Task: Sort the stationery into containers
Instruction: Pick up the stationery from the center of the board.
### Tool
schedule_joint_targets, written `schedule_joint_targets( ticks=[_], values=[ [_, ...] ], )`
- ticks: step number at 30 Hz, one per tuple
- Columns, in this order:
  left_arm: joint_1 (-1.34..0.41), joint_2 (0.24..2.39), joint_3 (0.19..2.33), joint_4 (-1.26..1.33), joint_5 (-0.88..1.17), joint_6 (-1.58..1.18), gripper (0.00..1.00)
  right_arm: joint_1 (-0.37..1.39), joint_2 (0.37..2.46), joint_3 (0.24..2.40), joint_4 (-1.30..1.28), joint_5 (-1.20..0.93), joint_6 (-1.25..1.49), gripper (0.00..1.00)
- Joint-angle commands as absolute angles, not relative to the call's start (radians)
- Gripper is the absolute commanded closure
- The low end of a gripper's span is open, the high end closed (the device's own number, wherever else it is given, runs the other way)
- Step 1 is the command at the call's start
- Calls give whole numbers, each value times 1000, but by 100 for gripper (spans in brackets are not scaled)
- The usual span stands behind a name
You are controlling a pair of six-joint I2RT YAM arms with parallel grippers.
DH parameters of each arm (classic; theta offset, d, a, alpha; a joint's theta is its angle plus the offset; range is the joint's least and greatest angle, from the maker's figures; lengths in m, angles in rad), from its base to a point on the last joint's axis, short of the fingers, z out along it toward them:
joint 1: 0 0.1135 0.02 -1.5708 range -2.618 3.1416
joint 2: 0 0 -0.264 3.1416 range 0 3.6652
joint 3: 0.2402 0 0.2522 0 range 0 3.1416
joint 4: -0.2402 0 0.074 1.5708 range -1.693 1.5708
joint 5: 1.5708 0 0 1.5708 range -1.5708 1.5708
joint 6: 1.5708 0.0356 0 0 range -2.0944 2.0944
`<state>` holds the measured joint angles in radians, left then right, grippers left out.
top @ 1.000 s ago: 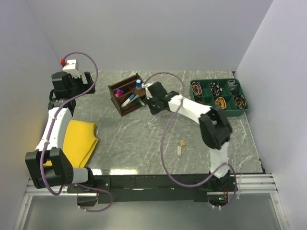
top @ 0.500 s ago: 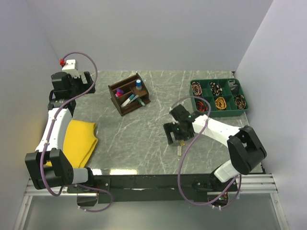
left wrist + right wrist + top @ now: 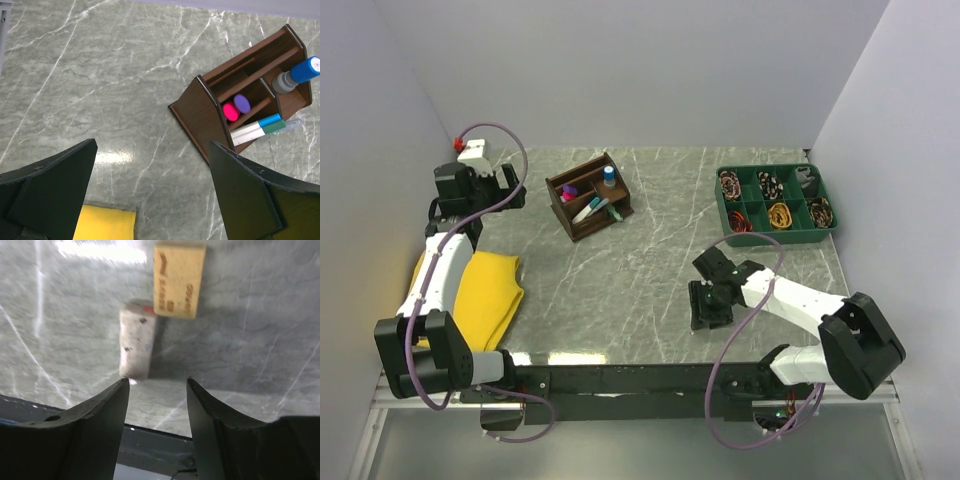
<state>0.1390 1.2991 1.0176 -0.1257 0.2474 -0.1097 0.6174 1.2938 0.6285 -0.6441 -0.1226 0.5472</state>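
Arm stretched low, the right gripper [image 3: 157, 385] holds its fingers apart and empty, just short of a speckled white eraser block [image 3: 137, 339] beside a tan rectangular eraser [image 3: 179, 281].

On the table [image 3: 620, 290], the organiser [image 3: 563, 205] stands at the back, left of centre, with the tray [image 3: 785, 237] at the far right and the cloth [image 3: 492, 290] at the near left. In the organiser two markers [image 3: 236, 106] share one compartment, a cylinder [image 3: 298, 75] stands in the next, and two pens [image 3: 259, 129] lie in another. Two erasers [image 3: 136, 338] lie side by side by the near edge, under the right gripper [image 3: 708, 312].
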Motion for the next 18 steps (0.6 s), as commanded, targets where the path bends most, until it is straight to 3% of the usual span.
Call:
schedule_joint_targets(
  ticks=[1, 9, 18],
  values=[
    [141, 1243, 1006, -83, 278, -123, 0, 620, 1284, 660, -565, -80, 560, 43],
    [141, 1209, 983, -104, 275, -123, 1, 633, 1433, 747, -523, -43, 575, 44],
    [141, 1209, 983, -115, 279, -126, 1, 650, 1456, 788, -540, -57, 634, 45]
  ],
)
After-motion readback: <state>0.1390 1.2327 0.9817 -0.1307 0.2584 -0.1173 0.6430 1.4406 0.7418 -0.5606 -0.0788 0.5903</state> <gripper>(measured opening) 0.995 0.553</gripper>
